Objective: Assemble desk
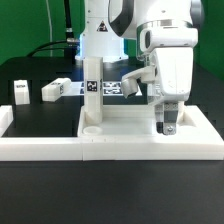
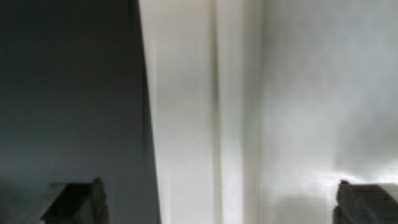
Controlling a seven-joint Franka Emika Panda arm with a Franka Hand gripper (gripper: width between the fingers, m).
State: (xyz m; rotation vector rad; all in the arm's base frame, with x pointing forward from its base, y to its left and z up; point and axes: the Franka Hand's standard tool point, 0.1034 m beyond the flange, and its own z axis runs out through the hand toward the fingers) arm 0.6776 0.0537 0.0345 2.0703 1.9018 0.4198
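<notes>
The white desk top (image 1: 130, 122) lies flat inside the rail. One tagged leg (image 1: 91, 92) stands upright at its corner on the exterior view's left. Two loose legs (image 1: 22, 91) (image 1: 55, 88) lie on the black table further left. My gripper (image 1: 168, 125) hangs low over the top's end on the exterior view's right, and whatever sits under it is hidden. In the wrist view my gripper (image 2: 217, 203) is open. Its dark fingertips (image 2: 71, 203) stand far apart, with a long white edge of the desk top (image 2: 192, 110) running between them and touching neither.
A low white border rail (image 1: 110, 152) runs along the front and the left side. The marker board (image 1: 112, 88) lies behind the upright leg. Another white tagged piece (image 1: 136, 82) rests tilted beside it. The robot base (image 1: 100, 40) stands at the back.
</notes>
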